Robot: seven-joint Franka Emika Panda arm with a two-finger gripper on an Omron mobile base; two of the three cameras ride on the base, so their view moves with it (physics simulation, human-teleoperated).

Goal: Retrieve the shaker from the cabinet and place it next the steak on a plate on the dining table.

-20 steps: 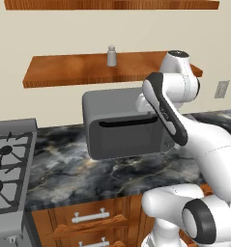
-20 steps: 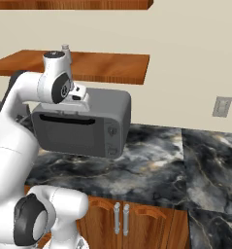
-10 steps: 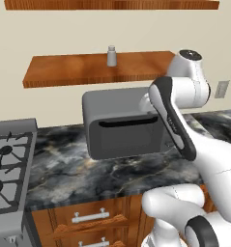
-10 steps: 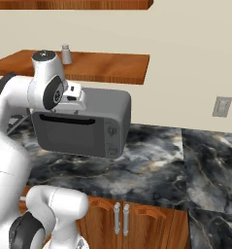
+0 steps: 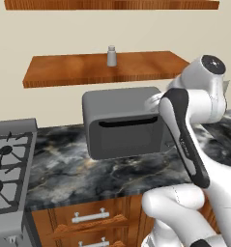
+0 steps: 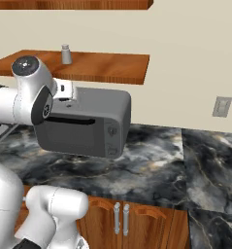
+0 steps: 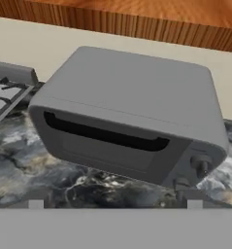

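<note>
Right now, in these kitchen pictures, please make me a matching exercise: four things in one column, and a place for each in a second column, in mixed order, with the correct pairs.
Things:
1. shaker
2. microwave
3. stove
4. wall socket

Places:
A. on the marble counter, below the wooden shelf
B. on the wall, right of the microwave
C. upright on the wooden shelf
D. at the left end of the counter

Pairs: 1-C, 2-A, 3-D, 4-B
</note>
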